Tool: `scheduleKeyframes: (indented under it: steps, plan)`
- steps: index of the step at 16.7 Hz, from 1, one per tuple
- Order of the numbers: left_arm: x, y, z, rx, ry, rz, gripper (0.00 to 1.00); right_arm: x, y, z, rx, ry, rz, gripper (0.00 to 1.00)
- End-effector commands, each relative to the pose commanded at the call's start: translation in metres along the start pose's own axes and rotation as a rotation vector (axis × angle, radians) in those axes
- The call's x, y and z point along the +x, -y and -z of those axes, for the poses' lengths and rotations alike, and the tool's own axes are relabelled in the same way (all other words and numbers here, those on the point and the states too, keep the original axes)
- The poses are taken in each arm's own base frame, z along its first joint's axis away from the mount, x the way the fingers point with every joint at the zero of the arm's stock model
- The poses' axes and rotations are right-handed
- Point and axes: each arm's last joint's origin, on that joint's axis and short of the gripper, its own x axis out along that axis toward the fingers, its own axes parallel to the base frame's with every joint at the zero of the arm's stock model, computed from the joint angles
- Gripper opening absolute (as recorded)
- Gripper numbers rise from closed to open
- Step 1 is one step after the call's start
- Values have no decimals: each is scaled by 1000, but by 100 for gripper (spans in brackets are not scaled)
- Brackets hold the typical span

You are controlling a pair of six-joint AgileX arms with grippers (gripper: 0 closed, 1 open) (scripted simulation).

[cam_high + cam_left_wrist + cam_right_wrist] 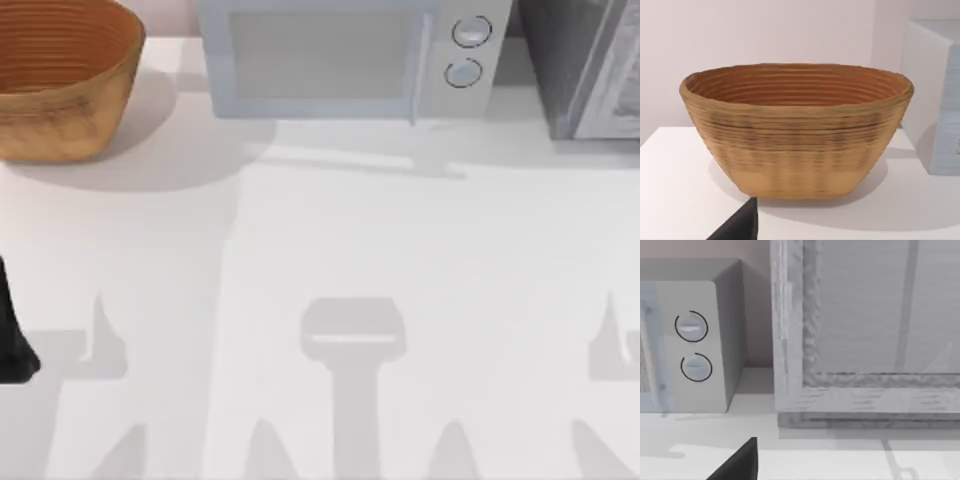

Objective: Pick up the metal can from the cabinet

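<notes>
Woven brown basket (62, 75) sits at the table's (330, 250) far left corner; the left wrist view faces it (796, 132) head-on. A white microwave (350, 55) stands at the back middle, and a grey cabinet (585, 65) at the far right — its closed door (875, 310) fronts the right wrist view. The can's whereabouts can't be told. Both claws — state can't be told.

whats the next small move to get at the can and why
Probably bring the right arm toward the cabinet front to open it: the cabinet stands at the table's far right beside the microwave, its front looks closed, and the metal can is likely behind it.
</notes>
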Motion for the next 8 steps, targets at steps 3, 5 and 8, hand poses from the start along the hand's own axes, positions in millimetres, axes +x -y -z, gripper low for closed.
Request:
scheduleKeyframes:
  steps: [3, 5, 8]
  plan:
    - [0, 0, 0, 0, 0, 0, 100, 0, 0, -3, 0, 0, 1, 100]
    - [0, 0, 0, 0, 0, 0, 100, -1, 0, -16, 1, -3, 3, 100]
    - [0, 0, 0, 0, 0, 0, 100, 1, -2, -54, 3, -10, 4, 100]
